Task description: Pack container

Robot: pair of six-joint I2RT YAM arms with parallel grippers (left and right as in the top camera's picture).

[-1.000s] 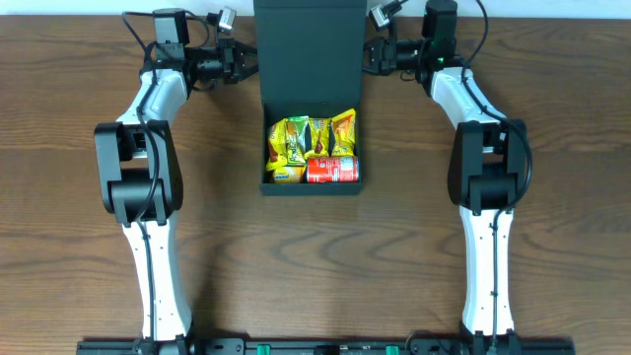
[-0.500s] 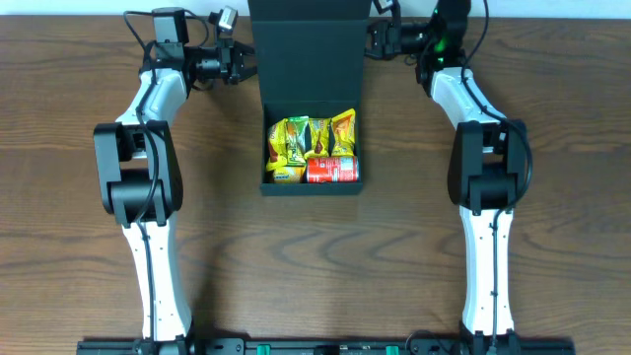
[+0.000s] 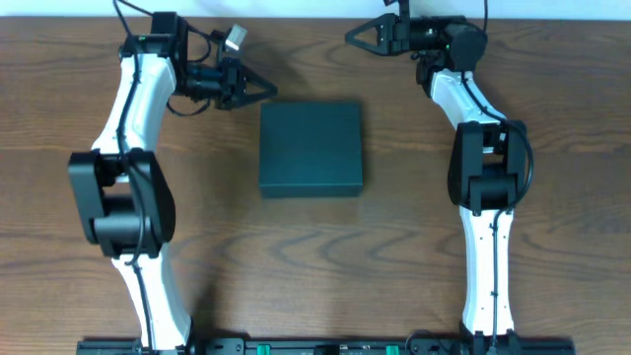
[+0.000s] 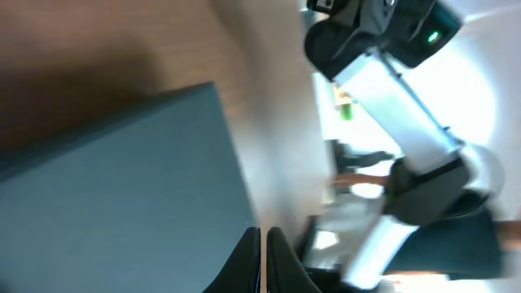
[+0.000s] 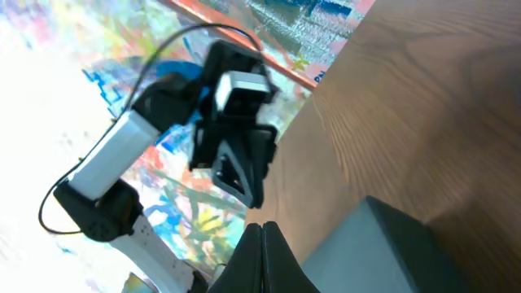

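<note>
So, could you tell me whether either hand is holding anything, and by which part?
Nothing is held. The left hand and the right hand are both shut with nothing between their fingers; the container lies closed.

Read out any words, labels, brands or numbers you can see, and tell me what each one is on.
None can be read.
Container: shut, its plain black lid shows no print.
Colourful backdrop in the right wrist view: too blurred to tell whether it holds any lettering.
</note>
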